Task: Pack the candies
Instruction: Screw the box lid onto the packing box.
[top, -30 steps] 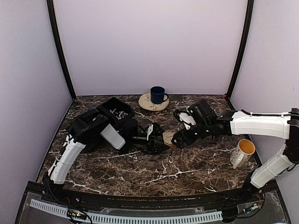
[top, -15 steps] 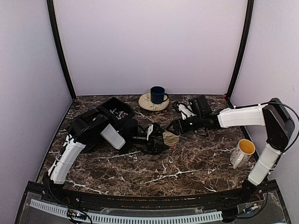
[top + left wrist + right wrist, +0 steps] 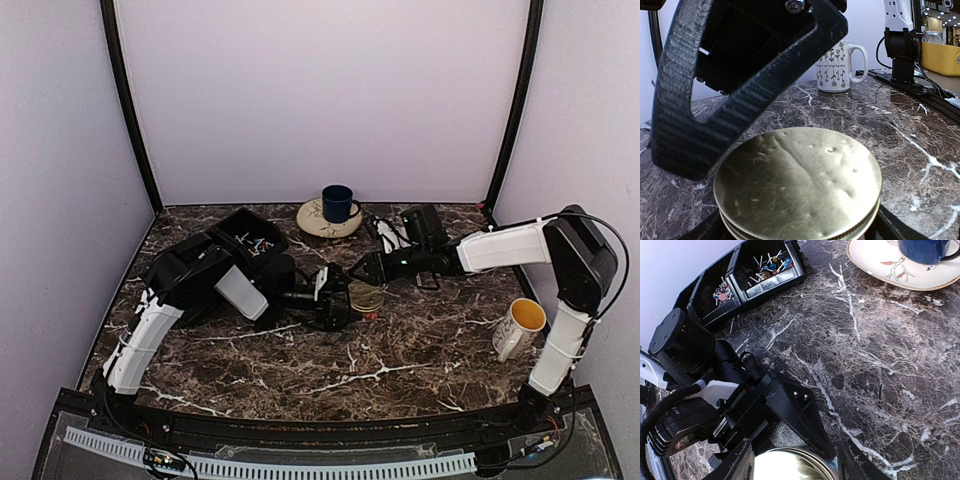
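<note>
Listing candies (image 3: 771,262): tiny mixed sweets and thin pale sticks, lying in compartments of the black tray (image 3: 767,286) at the table's far left, well apart from both grippers. I judge them light, hard and quick to roll or scatter, and the sticks possibly brittle. They are best taken with a gentle fingertip pinch across a wrapped piece or a stick's middle.

Left gripper (image 3: 333,300): fingers wide, apparently clamped around the gold-lidded jar (image 3: 797,185).

Right gripper (image 3: 796,462): fingers (image 3: 735,467) apart, straddling that jar's lid at the rim. I cannot tell whether they touch it.
</note>
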